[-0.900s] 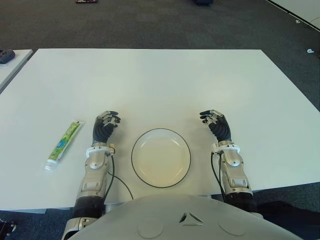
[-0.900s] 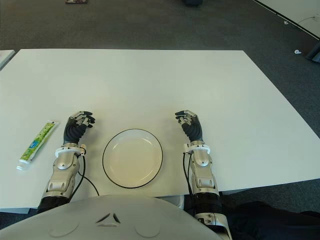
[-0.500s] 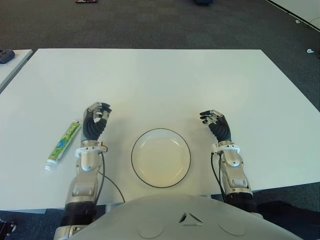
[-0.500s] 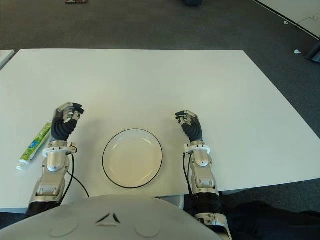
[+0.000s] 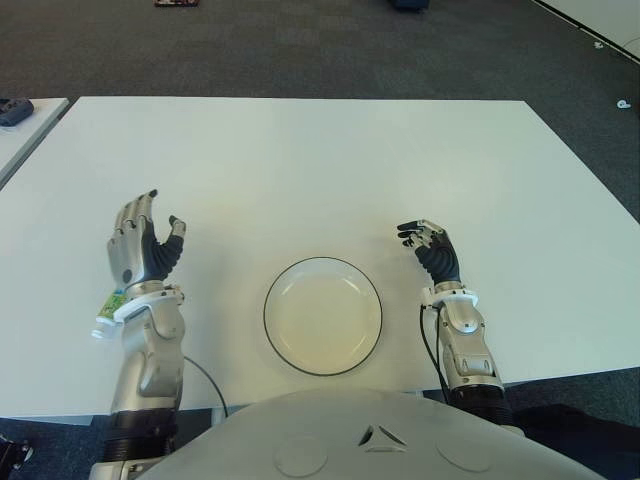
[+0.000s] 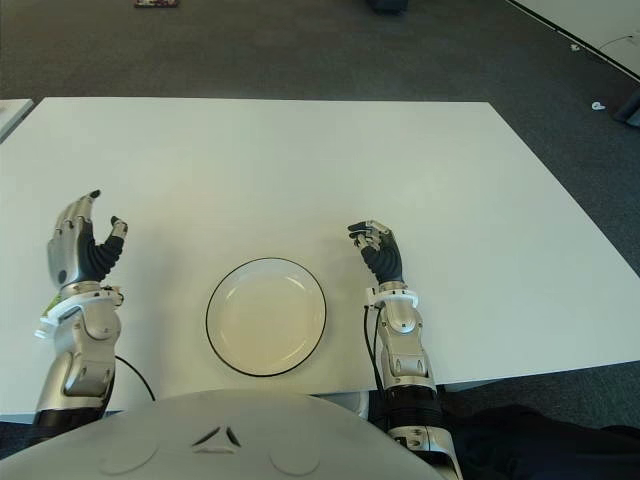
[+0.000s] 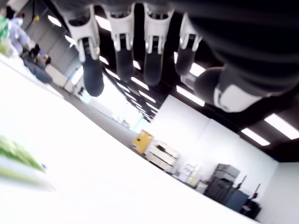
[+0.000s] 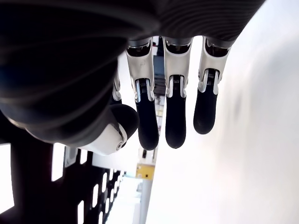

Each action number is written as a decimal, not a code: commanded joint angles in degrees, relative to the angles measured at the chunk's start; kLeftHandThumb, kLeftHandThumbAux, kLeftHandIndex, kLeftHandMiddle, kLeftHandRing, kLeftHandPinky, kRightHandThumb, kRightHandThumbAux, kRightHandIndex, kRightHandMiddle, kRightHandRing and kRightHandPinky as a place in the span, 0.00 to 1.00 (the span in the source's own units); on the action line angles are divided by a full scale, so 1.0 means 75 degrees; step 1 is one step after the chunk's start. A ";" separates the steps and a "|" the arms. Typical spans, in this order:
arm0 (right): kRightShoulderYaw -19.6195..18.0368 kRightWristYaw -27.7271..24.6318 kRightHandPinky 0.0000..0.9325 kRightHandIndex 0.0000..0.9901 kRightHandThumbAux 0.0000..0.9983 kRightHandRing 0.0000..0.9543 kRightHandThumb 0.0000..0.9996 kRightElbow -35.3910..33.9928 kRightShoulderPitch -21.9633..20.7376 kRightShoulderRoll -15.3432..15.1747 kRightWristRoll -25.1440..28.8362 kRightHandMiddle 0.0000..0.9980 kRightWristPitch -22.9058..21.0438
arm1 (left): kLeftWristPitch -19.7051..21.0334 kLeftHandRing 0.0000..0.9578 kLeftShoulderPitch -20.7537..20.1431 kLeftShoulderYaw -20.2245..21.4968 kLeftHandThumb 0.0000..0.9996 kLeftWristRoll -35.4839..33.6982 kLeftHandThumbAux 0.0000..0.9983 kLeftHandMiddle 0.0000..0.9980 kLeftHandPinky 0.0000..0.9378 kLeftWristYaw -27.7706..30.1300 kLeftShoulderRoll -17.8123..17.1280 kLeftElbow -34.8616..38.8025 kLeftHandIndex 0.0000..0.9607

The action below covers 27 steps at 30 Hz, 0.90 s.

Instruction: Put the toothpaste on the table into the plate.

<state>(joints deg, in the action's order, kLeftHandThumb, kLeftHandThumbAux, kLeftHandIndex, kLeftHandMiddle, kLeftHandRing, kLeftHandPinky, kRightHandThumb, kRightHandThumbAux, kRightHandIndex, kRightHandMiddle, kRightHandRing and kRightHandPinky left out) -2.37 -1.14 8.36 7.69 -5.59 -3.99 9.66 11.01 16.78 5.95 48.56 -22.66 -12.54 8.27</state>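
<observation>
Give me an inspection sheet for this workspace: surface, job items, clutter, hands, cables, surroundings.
Surface: white table, bare over most of its top.
Job's things: toothpaste mostly hidden behind the left wrist, on the table; plate empty, near the front edge.
Clutter: nothing seen.
Hands: left hand raised over the toothpaste, fingers spread, holding nothing; right hand right of the plate, fingers relaxed, holding nothing.
Cables: black cable beside the left forearm; another along the right forearm.
Surroundings: dark carpet; second table's corner at far left.

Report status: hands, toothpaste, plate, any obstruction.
Left hand open above the toothpaste, holding nothing. Right hand open, idle right of the plate. Plate empty, nothing between.
</observation>
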 commanded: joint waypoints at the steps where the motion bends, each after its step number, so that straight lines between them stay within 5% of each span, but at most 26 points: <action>1: 0.0002 -0.0028 0.40 0.43 0.73 0.39 0.69 0.0019 -0.0021 0.0014 0.0075 0.40 -0.0080 | 0.0887 0.01 -0.0059 -0.0004 0.60 0.0747 0.31 0.01 0.01 0.0168 -0.0372 -0.0115 0.01; 8: 0.0008 0.0007 0.41 0.43 0.73 0.40 0.69 0.0047 -0.0019 0.0016 0.0028 0.40 -0.0063 | 0.2571 0.00 -0.0001 -0.0317 0.48 0.1907 0.17 0.00 0.00 0.1096 -0.0538 0.0236 0.00; 17: 0.0022 0.0074 0.41 0.43 0.73 0.40 0.69 0.0028 0.0001 0.0019 -0.0037 0.41 -0.0089 | 0.3733 0.00 0.0108 -0.0506 0.45 0.2367 0.12 0.00 0.00 0.2869 -0.0891 0.0487 0.00; 27: 0.0013 0.0027 0.41 0.43 0.73 0.39 0.69 -0.0027 0.0047 0.0020 0.0037 0.40 -0.0060 | 0.4511 0.00 -0.0001 -0.0556 0.48 0.2361 0.14 0.00 0.00 0.3887 -0.1128 0.0231 0.00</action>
<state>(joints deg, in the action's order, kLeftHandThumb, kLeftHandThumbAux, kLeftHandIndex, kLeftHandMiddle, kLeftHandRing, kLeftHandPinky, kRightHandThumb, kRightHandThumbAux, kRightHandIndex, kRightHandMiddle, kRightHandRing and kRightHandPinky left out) -2.39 -0.74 8.36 7.94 -5.56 -4.11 9.66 43.46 17.10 2.76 65.50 3.89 -20.19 10.97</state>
